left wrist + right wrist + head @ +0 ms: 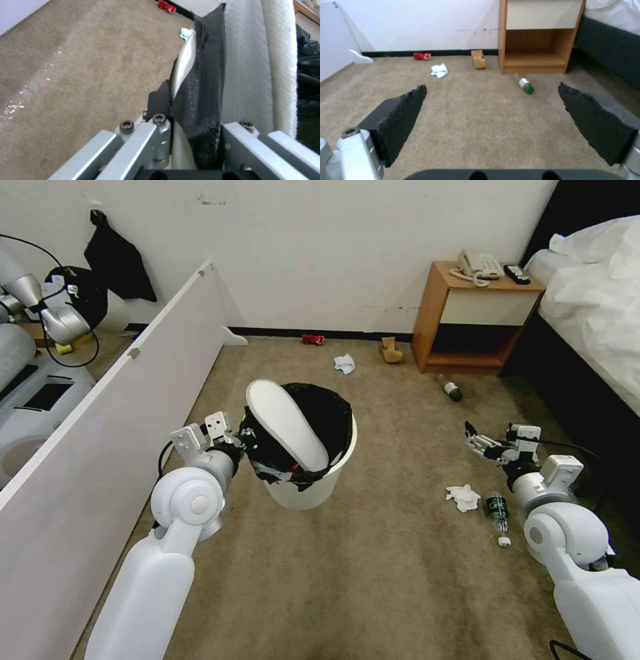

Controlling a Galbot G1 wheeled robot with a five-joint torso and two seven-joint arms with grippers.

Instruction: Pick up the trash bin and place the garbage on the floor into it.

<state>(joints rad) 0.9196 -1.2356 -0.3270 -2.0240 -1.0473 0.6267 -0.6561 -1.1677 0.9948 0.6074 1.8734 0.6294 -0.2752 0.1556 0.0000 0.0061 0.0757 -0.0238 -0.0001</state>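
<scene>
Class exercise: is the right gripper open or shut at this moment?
Open. In the right wrist view the right gripper has its two black pads wide apart, with bare floor between them.

My left claw (pixel 248 439), brushed metal, pinches the smooth white plastic trash bin (pixel 313 490) and its crinkly black bag. My right claw (pixel 475 441) wears rough matt pads (pixel 403 120) over short-pile carpet (pixel 373 553).

No readable text, label, brand, number or sign anywhere; print on the can and bottles too small to tell.
</scene>
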